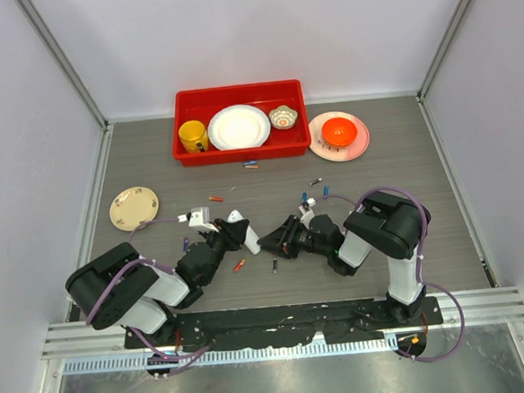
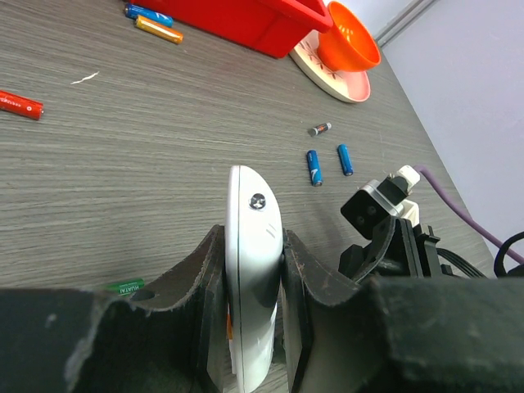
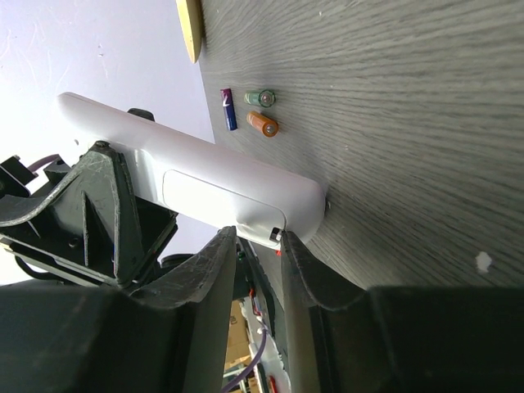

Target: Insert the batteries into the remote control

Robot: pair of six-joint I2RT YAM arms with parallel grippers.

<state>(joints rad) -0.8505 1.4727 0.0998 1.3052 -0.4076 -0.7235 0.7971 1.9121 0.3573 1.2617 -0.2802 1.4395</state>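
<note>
Two arms meet at the remote control [image 2: 254, 246]: the left fingers [image 2: 201, 282] are clamped tight on its sides, holding it on edge over the surface [image 2: 123, 164]; the right fingers [image 3: 214, 262] stand narrowly apart at one rounded end, and whether they grip anything cannot be told. With batteries [image 2: 313, 167] lying loose nearby, loading looks barely begun; the next move calls for steadying the remote, then opening its battery cover.

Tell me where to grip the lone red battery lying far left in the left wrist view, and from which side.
Best pinch the red battery across its middle, straight down from above, jaws astride its long sides. It lies flat on the table with bare surface all around, so nothing should block them there.
</note>
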